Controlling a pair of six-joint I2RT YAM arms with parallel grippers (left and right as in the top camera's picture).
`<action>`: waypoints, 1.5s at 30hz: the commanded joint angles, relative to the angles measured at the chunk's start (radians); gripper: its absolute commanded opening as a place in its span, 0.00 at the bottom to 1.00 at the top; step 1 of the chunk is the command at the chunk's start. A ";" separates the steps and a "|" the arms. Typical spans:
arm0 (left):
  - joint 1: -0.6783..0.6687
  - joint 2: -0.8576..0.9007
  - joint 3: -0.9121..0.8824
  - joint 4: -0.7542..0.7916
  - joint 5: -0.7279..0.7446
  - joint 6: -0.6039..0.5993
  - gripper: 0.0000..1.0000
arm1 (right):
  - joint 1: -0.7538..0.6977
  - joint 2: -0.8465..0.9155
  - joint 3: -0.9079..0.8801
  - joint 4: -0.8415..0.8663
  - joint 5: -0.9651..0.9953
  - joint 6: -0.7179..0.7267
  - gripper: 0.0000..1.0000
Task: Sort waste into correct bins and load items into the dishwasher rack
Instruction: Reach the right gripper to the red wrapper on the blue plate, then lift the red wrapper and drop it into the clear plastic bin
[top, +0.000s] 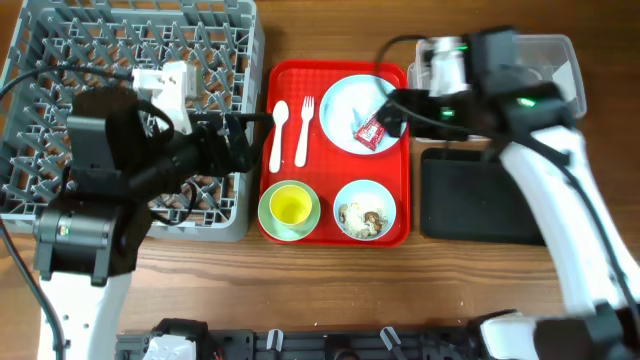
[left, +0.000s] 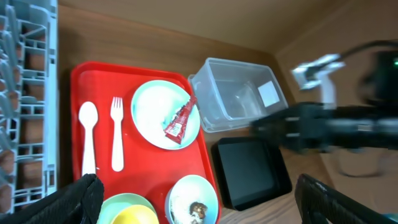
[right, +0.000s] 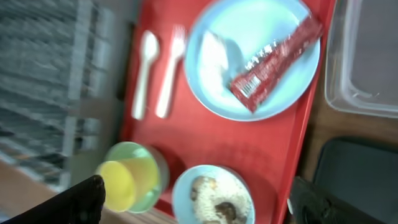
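Overhead and wrist views of the bench. The rack fills the far-left corner. The red tray lies at mid-bench, just beside the rack's right wall. On the tray's far half, the spoon and fork lie side by side along its left edge, heads toward the far edge of the bench; the plate sits to their right, carrying the wrapper, which lies tilted across the plate's right part. On the tray's near half, the left bowl holds the cup upright; the right bowl holds the scraps.

The tub stands at the far-right corner; the black tray lies on its near side, along the tray's right edge.

The left pincer reaches from over the rack's right wall toward the spoon; its fingers stand wide apart with nothing between them. The right pincer hangs over the plate's right rim, close to the wrapper; its fingers are likewise spread wide and grip nothing; they do not touch the plate.
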 joint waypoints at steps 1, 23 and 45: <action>-0.004 0.018 0.023 -0.007 0.042 -0.016 1.00 | 0.034 0.132 0.013 0.106 0.157 0.033 0.92; -0.003 0.018 0.023 -0.080 0.041 -0.061 1.00 | 0.040 0.592 0.008 0.402 0.162 0.351 0.04; -0.003 0.018 0.023 -0.080 0.041 -0.061 1.00 | -0.181 0.321 0.007 0.364 0.468 -0.138 0.61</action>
